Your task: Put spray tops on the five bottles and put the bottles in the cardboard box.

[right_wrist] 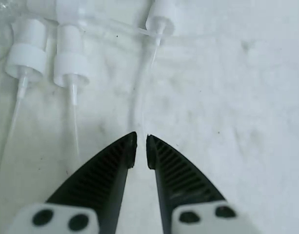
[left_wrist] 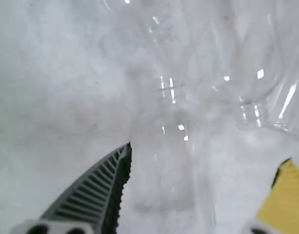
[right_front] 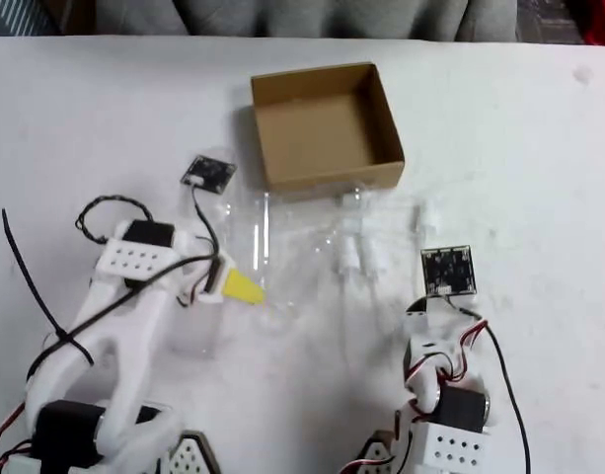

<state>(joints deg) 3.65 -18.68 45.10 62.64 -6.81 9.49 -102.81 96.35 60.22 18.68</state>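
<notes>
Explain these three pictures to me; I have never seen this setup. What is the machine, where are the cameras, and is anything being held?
Two small robot arms sit side by side at a white table. One picture looks down from above. The other two come from a camera on each arm's wrist. On the table lie clear bottles, white spray tops and an empty cardboard box. The left claw is open, with one bottle lying between its fingers, not gripped. The right claw is shut and empty, near the spray tops.
</notes>
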